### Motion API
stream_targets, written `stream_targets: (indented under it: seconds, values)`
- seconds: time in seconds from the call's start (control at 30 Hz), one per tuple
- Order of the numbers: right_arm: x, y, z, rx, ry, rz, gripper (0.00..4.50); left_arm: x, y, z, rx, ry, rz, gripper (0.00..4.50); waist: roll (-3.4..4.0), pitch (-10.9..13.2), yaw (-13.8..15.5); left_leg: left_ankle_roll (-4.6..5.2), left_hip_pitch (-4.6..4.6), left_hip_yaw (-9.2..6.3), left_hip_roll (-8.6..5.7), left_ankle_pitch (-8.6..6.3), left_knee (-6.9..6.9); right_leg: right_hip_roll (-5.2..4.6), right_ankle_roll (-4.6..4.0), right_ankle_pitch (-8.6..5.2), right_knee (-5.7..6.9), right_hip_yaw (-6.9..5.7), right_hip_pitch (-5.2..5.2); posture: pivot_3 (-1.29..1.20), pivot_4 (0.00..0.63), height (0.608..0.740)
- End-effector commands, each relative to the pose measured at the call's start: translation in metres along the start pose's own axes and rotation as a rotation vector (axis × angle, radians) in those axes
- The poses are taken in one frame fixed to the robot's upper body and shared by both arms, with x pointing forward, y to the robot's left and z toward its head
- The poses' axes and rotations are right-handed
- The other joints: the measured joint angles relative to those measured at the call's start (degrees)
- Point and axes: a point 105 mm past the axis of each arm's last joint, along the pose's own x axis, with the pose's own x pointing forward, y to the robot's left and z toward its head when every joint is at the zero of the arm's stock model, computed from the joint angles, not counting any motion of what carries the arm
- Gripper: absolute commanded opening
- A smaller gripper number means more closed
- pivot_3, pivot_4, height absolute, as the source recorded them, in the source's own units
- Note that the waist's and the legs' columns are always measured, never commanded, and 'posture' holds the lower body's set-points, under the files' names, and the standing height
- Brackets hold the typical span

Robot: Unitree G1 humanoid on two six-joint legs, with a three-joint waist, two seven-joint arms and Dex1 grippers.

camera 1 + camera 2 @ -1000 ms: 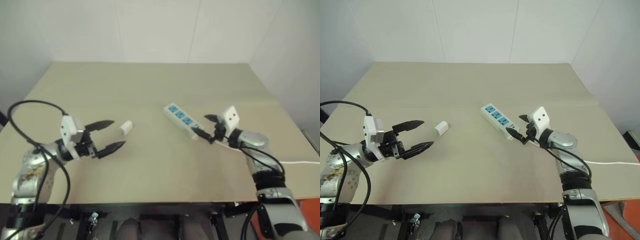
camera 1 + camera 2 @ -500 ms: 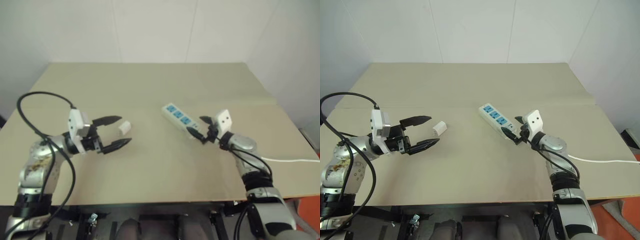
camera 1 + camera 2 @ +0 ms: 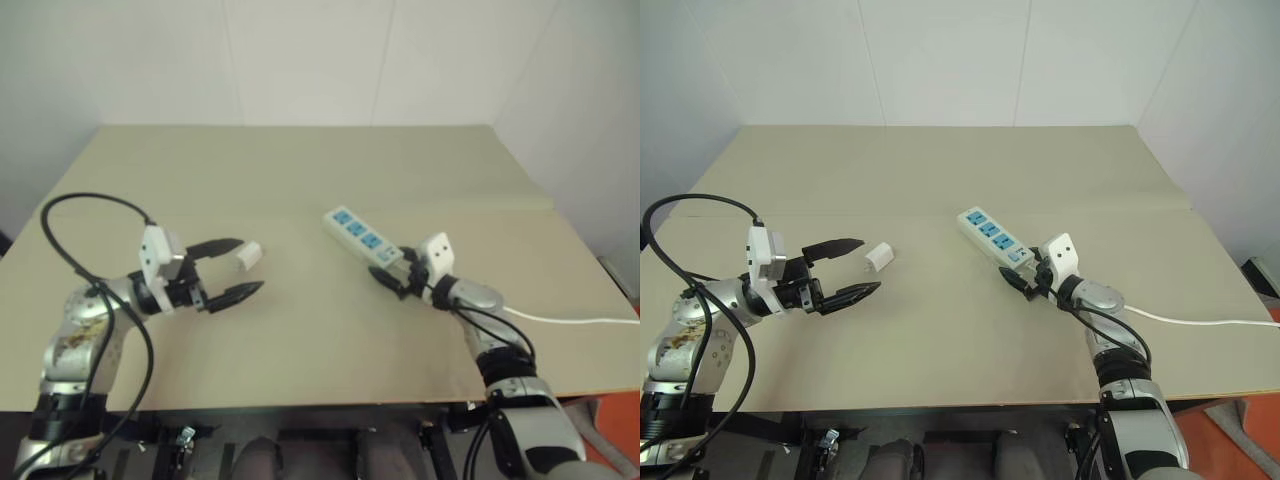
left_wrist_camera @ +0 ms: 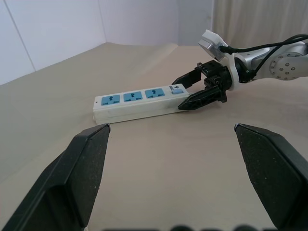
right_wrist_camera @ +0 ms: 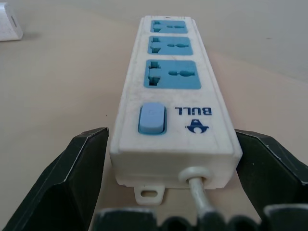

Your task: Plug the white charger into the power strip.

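On the surface [image 3: 940,330], the strip [image 3: 992,236] lies flat, sockets up, its cord [image 3: 1200,321] running off toward the right edge. The right gripper [image 3: 1023,277] sits at the strip's switch end, fingers apart, one on each side of that end; in the right wrist view the white body lies between the two black fingers [image 5: 82,178] with a gap visible on both sides, so nothing is clamped yet. The charger [image 3: 877,257] lies well apart from the strip, just ahead of the left gripper [image 3: 858,268], whose fingers also stand wide apart and empty, the upper tip near the block but not touching.

The step in hand looks like bracing the strip and reaching for the charger. Next, I judge, the right fingers should pinch the switch end, while the left moves forward so the charger sits between its fingers, then closes on it.

No containers are here.
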Motion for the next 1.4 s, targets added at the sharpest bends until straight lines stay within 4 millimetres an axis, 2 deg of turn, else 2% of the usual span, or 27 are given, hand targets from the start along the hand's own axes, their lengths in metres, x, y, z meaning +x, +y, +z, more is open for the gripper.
stream_targets:
  seconds: [0.03, 0.47, 0.63, 0.97, 1.13, 1.4]
  values:
    - [0.002, -0.005, 0.016, -0.031, -0.058, -0.012, 4.46, 0.002, -0.003, 0.01, 0.044, -0.019, -0.008, 4.5, 0.0, 0.0, -0.15, 0.0, 0.0, 0.0, 0.0, 0.0, 0.0, 0.0, 0.0, 0.0, 0.0, 0.0, 0.0, 0.0, 0.15, 0.74]
    - [0.011, -0.003, 0.021, 0.018, -0.101, -0.021, 4.46, 0.008, -0.006, 0.009, 0.043, -0.018, -0.022, 4.5, 0.0, 0.0, -0.65, 0.0, 0.01, -0.02, 0.0, 0.0, -0.01, 0.01, 0.0, 0.0, 0.02, 0.0, 0.0, 0.0, 0.15, 0.74]
    - [0.015, -0.004, 0.021, 0.049, -0.111, -0.03, 3.38, 0.01, -0.006, 0.009, 0.048, -0.017, -0.029, 4.5, 0.0, 0.0, -0.66, 0.0, 0.0, -0.02, 0.0, 0.0, -0.01, 0.01, 0.0, 0.0, 0.01, 0.0, 0.0, 0.0, 0.15, 0.74]
    - [0.012, 0.0, 0.016, 0.02, -0.108, -0.015, 3.39, 0.012, -0.006, 0.008, 0.047, -0.021, -0.024, 4.5, 0.0, 0.0, -0.69, 0.0, 0.02, -0.02, 0.0, 0.0, -0.01, 0.01, 0.0, 0.0, 0.03, 0.0, 0.01, 0.0, 0.15, 0.74]
    - [-0.001, 0.015, 0.018, -0.025, -0.115, 0.09, 3.39, 0.012, -0.006, 0.008, 0.046, -0.027, -0.029, 4.5, 0.0, 0.0, -0.63, 0.0, -0.02, -0.03, 0.01, 0.0, -0.02, 0.0, 0.01, 0.0, 0.01, -0.01, 0.0, 0.0, 0.15, 0.74]
    - [-0.041, 0.055, 0.018, -0.091, -0.085, 0.418, 3.39, 0.009, 0.002, 0.015, 0.042, -0.034, 0.006, 4.5, 0.0, 0.0, -0.5, 0.0, 0.03, -0.03, 0.0, 0.0, -0.01, 0.0, 0.03, -0.01, 0.03, 0.0, 0.02, 0.0, 0.15, 0.74]
